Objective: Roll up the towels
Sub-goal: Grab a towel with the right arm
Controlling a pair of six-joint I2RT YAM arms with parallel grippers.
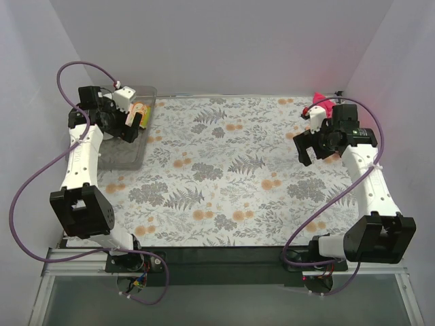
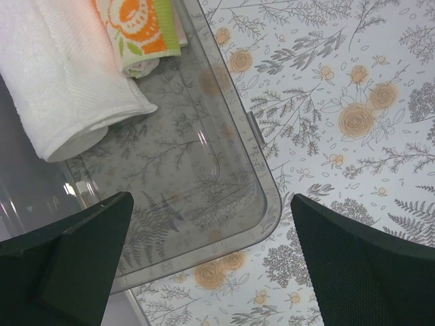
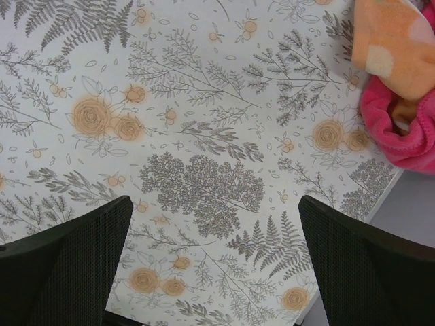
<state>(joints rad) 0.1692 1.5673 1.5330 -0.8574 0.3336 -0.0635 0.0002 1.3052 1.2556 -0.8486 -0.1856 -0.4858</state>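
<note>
A rolled white towel (image 2: 68,75) and a rolled yellow patterned towel (image 2: 139,34) lie inside the clear bin (image 2: 262,204) at the far left. My left gripper (image 2: 211,265) hovers open and empty above the bin's near corner; it also shows in the top view (image 1: 129,122). A magenta-red towel (image 3: 408,129) and an orange towel with pale spots (image 3: 394,41) lie crumpled together at the far right corner; only the red one (image 1: 319,103) shows from above. My right gripper (image 3: 214,258) is open and empty over the bare covering beside them; it also shows in the top view (image 1: 311,151).
The grey-and-orange floral covering (image 1: 224,170) spans the table. Its right edge (image 3: 391,190) runs close beside the crumpled towels. Purple cables (image 1: 30,183) loop beside each arm. Grey walls close in the far side and both flanks.
</note>
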